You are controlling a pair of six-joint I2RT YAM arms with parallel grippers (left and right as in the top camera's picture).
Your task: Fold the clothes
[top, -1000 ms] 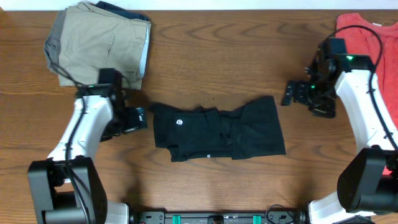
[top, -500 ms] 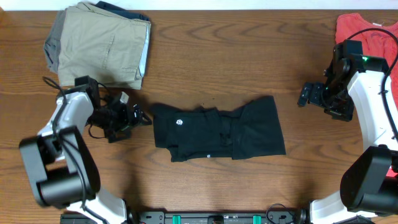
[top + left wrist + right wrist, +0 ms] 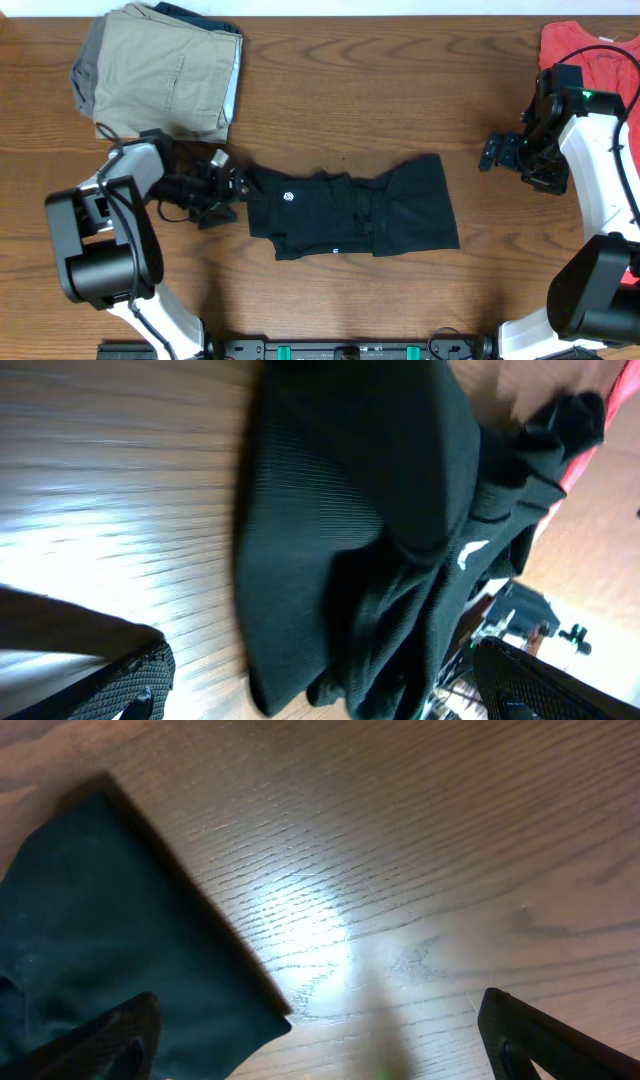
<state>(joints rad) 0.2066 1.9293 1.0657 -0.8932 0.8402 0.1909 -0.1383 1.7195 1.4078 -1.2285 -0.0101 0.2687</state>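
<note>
The black garment (image 3: 350,205) lies crumpled and partly folded in the middle of the table, its small white round mark (image 3: 288,197) near the left end. My left gripper (image 3: 232,185) is open at the garment's left edge. In the left wrist view the black fabric (image 3: 360,510) fills the space between the two spread fingers (image 3: 135,680), and I cannot tell whether they touch it. My right gripper (image 3: 490,152) is open and empty, well to the right of the garment. Its wrist view shows the garment's right corner (image 3: 110,930) by its left finger (image 3: 110,1040).
Folded tan khaki trousers (image 3: 165,70) lie at the back left with a dark item under them. A coral-red top (image 3: 590,50) lies at the back right, behind the right arm. Bare wooden table (image 3: 400,90) surrounds the garment.
My left gripper has moved right, up to the garment's left edge. My right gripper drew back to the right a second ago and has since stayed still. The garment has not moved.
</note>
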